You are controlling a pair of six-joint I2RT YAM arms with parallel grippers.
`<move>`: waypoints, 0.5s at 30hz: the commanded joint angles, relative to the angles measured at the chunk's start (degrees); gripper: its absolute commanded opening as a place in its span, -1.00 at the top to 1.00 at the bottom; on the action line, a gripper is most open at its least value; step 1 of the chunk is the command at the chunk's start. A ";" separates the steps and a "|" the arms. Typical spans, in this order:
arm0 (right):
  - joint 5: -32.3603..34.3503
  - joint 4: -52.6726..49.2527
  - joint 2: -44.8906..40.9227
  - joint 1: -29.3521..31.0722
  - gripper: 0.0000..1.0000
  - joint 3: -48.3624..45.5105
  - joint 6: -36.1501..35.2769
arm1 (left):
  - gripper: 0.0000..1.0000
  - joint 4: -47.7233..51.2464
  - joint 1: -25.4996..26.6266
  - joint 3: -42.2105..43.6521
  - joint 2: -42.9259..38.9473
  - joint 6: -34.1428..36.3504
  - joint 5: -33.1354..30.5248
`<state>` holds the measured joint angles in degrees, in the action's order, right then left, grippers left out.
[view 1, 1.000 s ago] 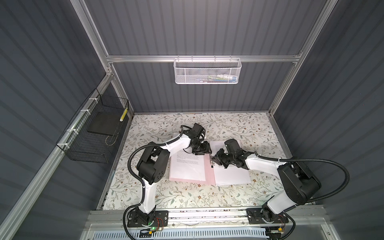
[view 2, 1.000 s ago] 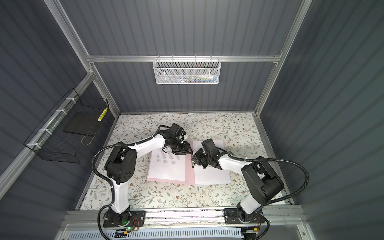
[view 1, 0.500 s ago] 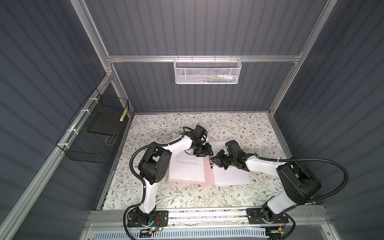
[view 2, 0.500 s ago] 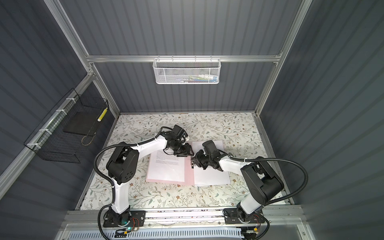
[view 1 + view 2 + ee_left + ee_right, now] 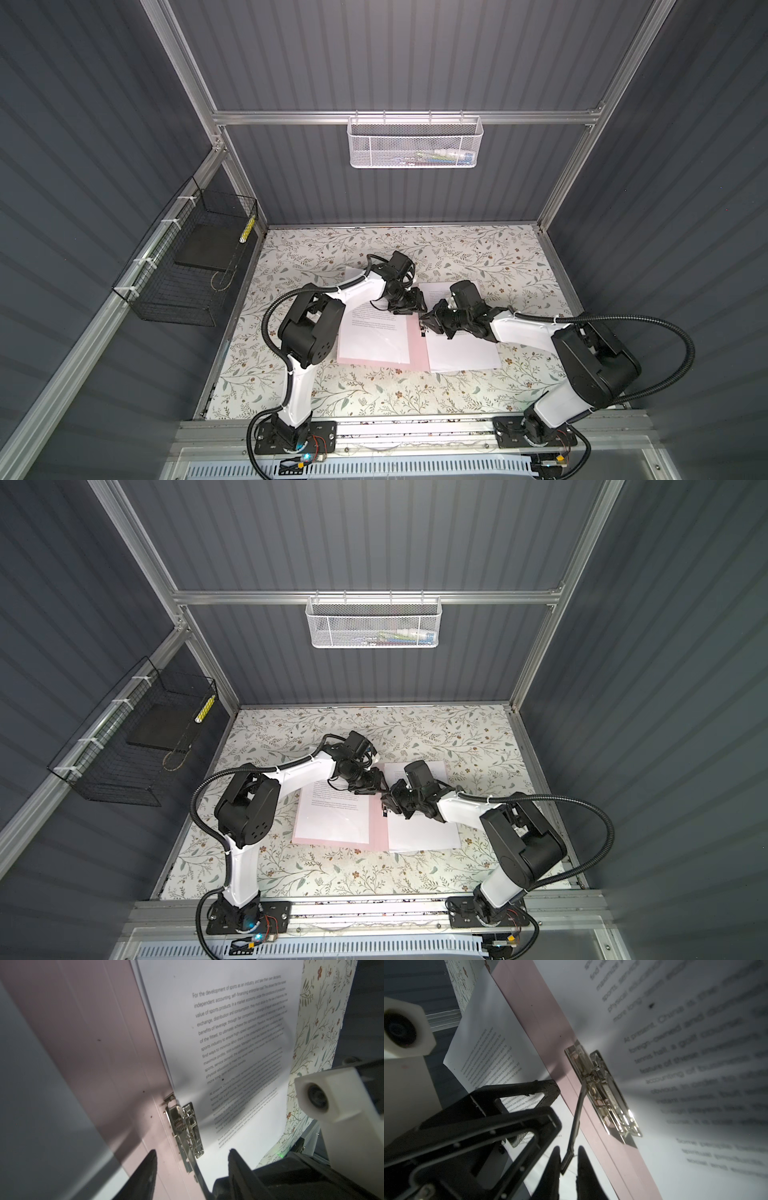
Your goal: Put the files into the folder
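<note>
The folder (image 5: 417, 353) is laid open on the floral table (image 5: 374, 395), with the files (image 5: 461, 353) spread to both sides of its metal clip (image 5: 604, 1093): one printed sheet (image 5: 374, 345) on the left arm's side of the clip, the rest stacked on the right arm's side with an edge against the clip. The clip's lever (image 5: 577, 1109) is raised, and its tip is bracketed by the right gripper (image 5: 568, 1148), whose jaws are set narrow with a sliver of gap. The left gripper (image 5: 193, 1151) is held wide and empty astride one end of the clip.
</note>
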<state>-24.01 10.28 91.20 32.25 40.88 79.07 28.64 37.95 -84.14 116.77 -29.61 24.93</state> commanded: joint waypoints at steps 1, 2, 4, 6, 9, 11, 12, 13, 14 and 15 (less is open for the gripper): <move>-0.42 0.18 0.31 -0.01 0.67 -0.14 0.36 | -0.12 0.49 0.19 -0.06 1.30 0.17 1.09; -0.42 0.41 0.38 -0.02 0.68 -0.35 0.59 | -0.12 0.48 0.19 -0.11 1.43 0.23 1.09; -0.53 0.74 0.38 -0.02 0.69 -0.67 0.81 | -0.12 0.45 0.19 -0.07 1.47 0.25 1.02; -0.52 1.00 0.29 -0.07 0.72 -1.01 1.12 | -0.12 0.40 0.19 -0.08 1.53 0.29 1.08; -0.86 2.19 0.33 -0.04 0.75 -1.71 1.85 | -0.12 0.62 0.19 0.02 1.82 0.38 1.00; -1.10 3.00 0.40 -0.03 0.81 -2.11 2.25 | -0.12 0.80 0.21 0.17 1.98 0.51 0.91; -1.26 3.36 0.55 0.04 0.83 -2.28 2.48 | -0.12 0.91 0.24 0.26 1.97 0.46 0.80; -1.31 3.74 0.60 -0.05 0.86 -2.43 2.71 | -0.12 1.05 0.28 0.21 1.98 0.56 0.80; -1.40 4.17 0.57 0.03 0.90 -2.60 2.81 | -0.12 1.30 0.28 0.24 2.11 0.60 0.67; -1.37 4.29 0.49 0.01 0.91 -2.80 3.01 | -0.11 1.76 0.36 0.18 2.14 0.53 0.49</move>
<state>-24.93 12.64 91.24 32.25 38.92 81.73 28.69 37.95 -84.14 117.30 -29.58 25.08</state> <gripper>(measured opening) 0.054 0.556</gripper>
